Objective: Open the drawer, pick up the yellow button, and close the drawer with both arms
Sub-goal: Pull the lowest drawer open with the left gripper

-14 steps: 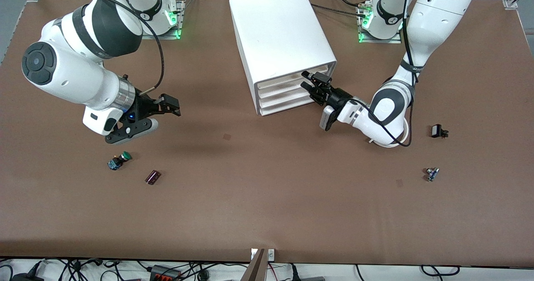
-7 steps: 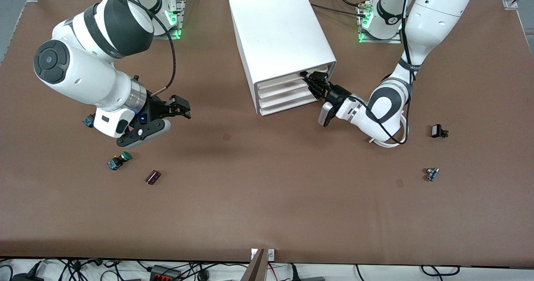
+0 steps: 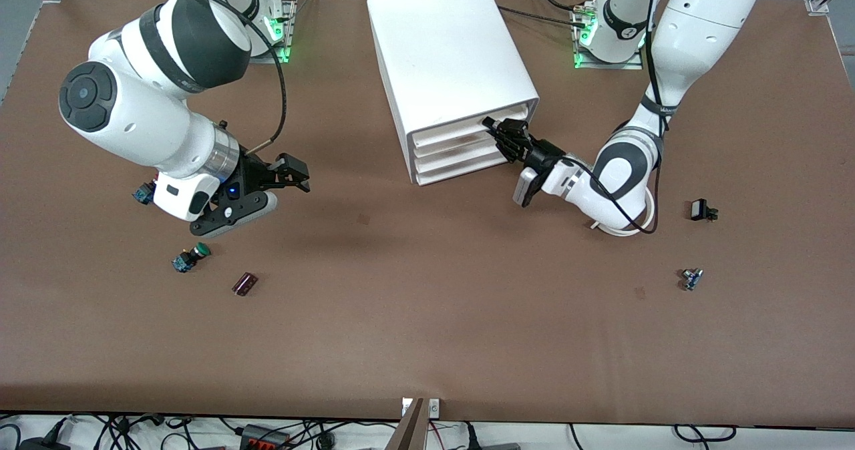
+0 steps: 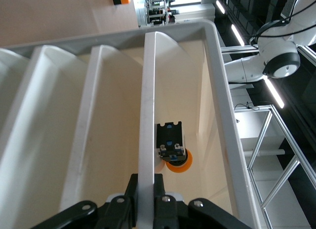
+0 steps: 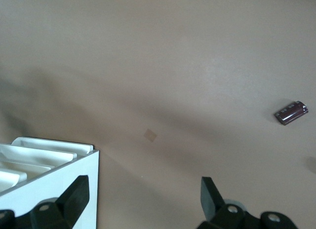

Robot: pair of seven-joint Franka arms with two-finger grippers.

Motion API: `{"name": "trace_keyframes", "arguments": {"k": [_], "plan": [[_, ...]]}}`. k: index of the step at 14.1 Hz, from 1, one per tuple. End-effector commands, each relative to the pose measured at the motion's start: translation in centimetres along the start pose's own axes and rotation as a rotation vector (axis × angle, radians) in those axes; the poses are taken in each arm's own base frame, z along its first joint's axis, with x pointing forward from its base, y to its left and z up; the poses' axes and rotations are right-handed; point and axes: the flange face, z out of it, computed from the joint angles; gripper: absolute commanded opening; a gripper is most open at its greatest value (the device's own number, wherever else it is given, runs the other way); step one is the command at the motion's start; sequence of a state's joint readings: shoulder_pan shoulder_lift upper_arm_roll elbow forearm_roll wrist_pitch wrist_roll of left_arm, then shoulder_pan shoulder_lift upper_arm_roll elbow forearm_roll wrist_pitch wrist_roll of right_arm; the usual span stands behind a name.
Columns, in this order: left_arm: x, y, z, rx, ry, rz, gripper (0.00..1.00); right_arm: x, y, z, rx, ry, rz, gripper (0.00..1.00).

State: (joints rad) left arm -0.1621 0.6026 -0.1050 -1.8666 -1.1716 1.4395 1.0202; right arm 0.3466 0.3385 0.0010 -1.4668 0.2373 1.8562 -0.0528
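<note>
- Since the earlier frames the right arm has drifted toward the cabinet, and the left pincer [image 3: 509,134], which stood open at the top drawer's front, has shut on it.
- The tabletop [image 3: 427,316] carries the white cabinet [image 3: 449,49] near the arms' bases, its 4 drawer fronts facing away from the bases.
- The left arm [image 3: 624,169] reaches low to the uppermost drawer [image 3: 461,131]; in the left wrist view its pincer [image 4: 146,209] is clamped on that drawer's thin front lip [image 4: 147,115], 1 finger each side.
- The drawer looks barely open, if at all, so the step in hand is the pull.
- To do it well, I judge the pull should run straight along the drawer's slide, away from the cabinet, level and steady; a skewed or lifted pull could twist the thin lip out of the grip or drag the light cabinet along.
- The right arm [image 3: 147,123] waits; its pincer [image 3: 284,177] hangs over bare tabletop toward the right arm's end, fingers wide apart and holding nothing.
- It may be needed to steady the cabinet or reach in once there is room.
- The button [image 4: 173,147] lies inside the top drawer, orange cap toward the drawer's back, close to the gripped lip.
- Opening gently should keep it from sliding.
</note>
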Motion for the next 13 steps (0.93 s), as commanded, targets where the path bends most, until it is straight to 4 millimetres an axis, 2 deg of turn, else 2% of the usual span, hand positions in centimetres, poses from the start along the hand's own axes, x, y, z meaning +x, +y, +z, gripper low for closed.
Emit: {"name": "trace_keyframes", "arguments": {"k": [1, 3, 5, 10, 12, 13], "plan": [[1.5, -4.2, -3.5, 0.037, 0.061, 0.001, 0.01, 1.1, -1.4, 0.0, 0.012, 0.017, -0.005, 1.0], [2.7, -4.3, -5.1, 0.055, 0.079, 0.023, 0.01, 1.5, -2.1, 0.4, 0.011, 0.019, -0.017, 1.0], [3.3, -4.0, -5.8, 0.065, 0.084, 0.007, 0.01, 1.8, -2.4, 0.4, 0.011, 0.024, -0.023, 1.0], [4.3, -3.3, -9.1, 0.109, 0.121, -0.003, 0.02, 2.5, -4.6, 1.1, 0.01, 0.037, -0.054, 1.0], [5.0, -2.3, -10.3, 0.128, 0.135, -0.011, 0.02, 2.6, -5.4, 1.2, 0.011, 0.053, -0.023, 1.0], [5.1, -2.1, -10.7, 0.131, 0.14, -0.024, 0.02, 2.5, -6.6, 1.4, 0.013, 0.052, -0.023, 1.0]]}}
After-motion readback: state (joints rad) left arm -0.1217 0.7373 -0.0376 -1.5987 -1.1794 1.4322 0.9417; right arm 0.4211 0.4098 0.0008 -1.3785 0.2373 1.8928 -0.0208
